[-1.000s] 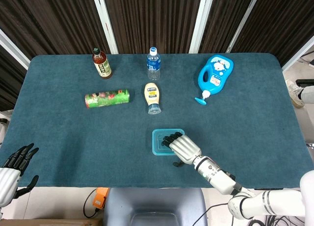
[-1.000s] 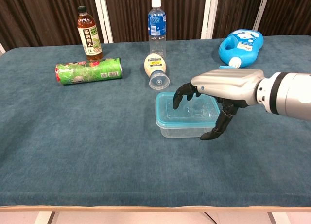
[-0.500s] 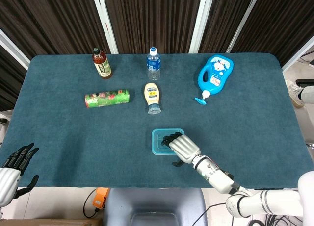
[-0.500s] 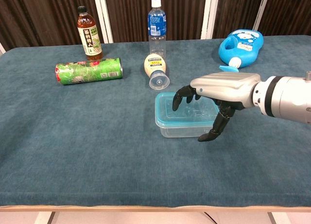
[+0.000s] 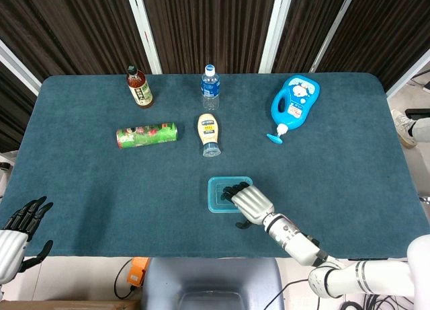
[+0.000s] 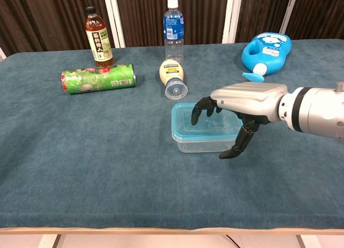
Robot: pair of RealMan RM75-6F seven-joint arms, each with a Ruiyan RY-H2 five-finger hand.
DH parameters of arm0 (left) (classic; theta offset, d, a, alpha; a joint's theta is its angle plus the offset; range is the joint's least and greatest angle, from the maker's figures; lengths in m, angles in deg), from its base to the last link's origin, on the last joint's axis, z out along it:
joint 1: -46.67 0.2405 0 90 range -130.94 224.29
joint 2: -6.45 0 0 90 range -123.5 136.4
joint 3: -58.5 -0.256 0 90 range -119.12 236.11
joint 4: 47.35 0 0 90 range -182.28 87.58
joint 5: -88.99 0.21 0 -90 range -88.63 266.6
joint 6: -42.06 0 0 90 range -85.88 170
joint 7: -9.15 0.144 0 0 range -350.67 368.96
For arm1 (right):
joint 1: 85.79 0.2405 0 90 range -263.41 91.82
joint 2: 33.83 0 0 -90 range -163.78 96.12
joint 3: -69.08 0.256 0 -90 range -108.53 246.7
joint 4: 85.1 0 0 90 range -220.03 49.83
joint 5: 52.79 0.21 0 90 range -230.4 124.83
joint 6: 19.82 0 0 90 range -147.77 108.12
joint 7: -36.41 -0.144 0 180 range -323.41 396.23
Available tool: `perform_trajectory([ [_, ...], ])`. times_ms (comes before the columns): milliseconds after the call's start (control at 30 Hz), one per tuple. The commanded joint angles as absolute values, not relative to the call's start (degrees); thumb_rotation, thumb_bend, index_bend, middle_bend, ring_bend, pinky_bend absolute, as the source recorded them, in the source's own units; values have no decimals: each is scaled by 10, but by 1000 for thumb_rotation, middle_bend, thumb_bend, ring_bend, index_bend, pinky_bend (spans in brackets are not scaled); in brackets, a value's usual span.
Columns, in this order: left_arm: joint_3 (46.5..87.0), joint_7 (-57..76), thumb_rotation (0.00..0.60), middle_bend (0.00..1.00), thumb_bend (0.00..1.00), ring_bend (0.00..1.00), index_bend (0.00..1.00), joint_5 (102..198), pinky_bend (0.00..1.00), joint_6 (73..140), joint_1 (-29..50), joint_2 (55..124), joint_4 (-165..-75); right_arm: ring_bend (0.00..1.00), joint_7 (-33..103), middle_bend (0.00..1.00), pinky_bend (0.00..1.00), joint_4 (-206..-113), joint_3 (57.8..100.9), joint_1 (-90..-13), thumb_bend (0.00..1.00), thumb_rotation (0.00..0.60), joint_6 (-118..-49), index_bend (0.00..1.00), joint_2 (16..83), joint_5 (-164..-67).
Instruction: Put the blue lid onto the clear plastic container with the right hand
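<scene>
The clear plastic container (image 6: 200,143) stands near the table's front middle, and the blue lid (image 6: 184,129) lies flat on its rim. From above, the lid (image 5: 216,193) shows as a light blue rectangle. My right hand (image 6: 244,97) arches over the lid's right half with its fingertips (image 6: 196,117) curled down just above or on the lid; I cannot tell which. Its thumb hangs beside the container's front right corner. In the head view the right hand (image 5: 251,201) covers the lid's right edge. My left hand (image 5: 20,222) hovers at the table's front left edge, fingers spread, holding nothing.
Behind the container a mayonnaise bottle (image 6: 172,78) and a green can (image 6: 98,78) lie on their sides. A brown tea bottle (image 6: 99,37) and a water bottle (image 6: 172,27) stand at the back. A blue detergent bottle (image 6: 266,52) lies at the back right.
My right hand has sunk slightly. The lid and container have stayed put, and the left hand has not moved.
</scene>
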State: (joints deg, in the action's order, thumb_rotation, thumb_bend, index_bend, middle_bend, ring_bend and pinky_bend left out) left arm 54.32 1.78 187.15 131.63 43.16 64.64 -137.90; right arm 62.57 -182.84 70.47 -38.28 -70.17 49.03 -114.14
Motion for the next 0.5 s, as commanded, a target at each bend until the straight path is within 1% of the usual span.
perform_trajectory([
  [33, 543, 17, 600, 0, 390, 0, 0, 1871, 162, 1316, 432, 646, -1379, 280, 628, 313, 340, -1828, 705, -383, 349, 600, -701, 403, 491, -1140],
  [500, 543, 16, 600, 0, 390, 0, 0, 1873, 162, 1318, 432, 646, -1379, 282, 642, 314, 342, -1823, 702, -382, 349, 600, -697, 411, 496, -1137],
])
